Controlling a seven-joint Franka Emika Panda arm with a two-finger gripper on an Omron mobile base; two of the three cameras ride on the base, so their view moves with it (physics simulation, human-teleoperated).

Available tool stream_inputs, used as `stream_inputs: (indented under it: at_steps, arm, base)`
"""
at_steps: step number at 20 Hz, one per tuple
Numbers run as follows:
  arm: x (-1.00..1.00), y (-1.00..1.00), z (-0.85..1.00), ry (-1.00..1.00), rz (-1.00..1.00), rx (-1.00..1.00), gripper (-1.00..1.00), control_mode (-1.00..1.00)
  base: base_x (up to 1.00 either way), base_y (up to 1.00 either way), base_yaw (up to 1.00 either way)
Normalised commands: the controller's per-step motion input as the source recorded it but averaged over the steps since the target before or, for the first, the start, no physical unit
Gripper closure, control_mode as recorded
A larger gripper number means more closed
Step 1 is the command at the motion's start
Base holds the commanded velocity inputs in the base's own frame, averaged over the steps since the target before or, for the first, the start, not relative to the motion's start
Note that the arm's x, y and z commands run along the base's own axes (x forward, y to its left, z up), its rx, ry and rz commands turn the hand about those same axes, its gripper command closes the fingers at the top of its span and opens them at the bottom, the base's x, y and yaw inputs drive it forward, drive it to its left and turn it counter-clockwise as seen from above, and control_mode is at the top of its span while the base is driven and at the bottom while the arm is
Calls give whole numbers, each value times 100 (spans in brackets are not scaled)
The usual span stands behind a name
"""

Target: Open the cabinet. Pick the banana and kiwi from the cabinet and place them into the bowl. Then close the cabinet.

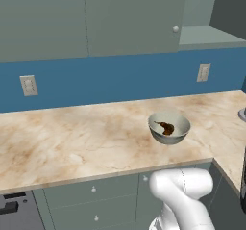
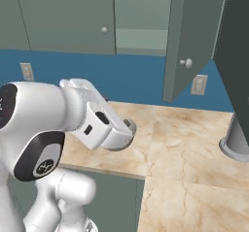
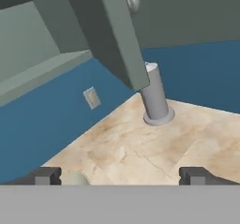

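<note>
The banana point(image 1: 166, 127) lies in the bowl point(image 1: 180, 133) at center right on the tabletop point(image 1: 72, 137). The cabinet point(image 2: 187, 41) door stands open at upper right. The fingers point(image 3: 47, 175) are spread wide, holding nothing.

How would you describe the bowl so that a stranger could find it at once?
Look at the marble counter below the blue wall. Near its front edge, toward the corner, stands the bowl: round, grey metal, pale inside. It holds a dark curved banana, and nothing else stands close by it.
</note>
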Motion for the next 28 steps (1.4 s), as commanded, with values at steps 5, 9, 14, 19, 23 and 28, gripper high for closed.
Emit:
stream_inputs:
  at_steps: [5, 9, 14, 19, 23, 28]
  arm:
    - [-97, -48, 43, -1, 2, 20, -100, -100]
    - [-33, -4, 9, -23, 19, -2, -100, -100]
    - [-1, 0, 0, -36, 13, -11, -100, -100]
    - [6, 0, 0, -48, 9, -20, -100, -100]
    - [25, 0, -1, -43, 5, -21, -100, -100]
    - [12, 0, 0, -26, 0, -13, -100, -100]
  base:
    - [0, 0, 0]
    - [0, 0, 0]
    - [0, 0, 0]
    - [0, 0, 0]
    - [0, 0, 0]
    - [0, 0, 0]
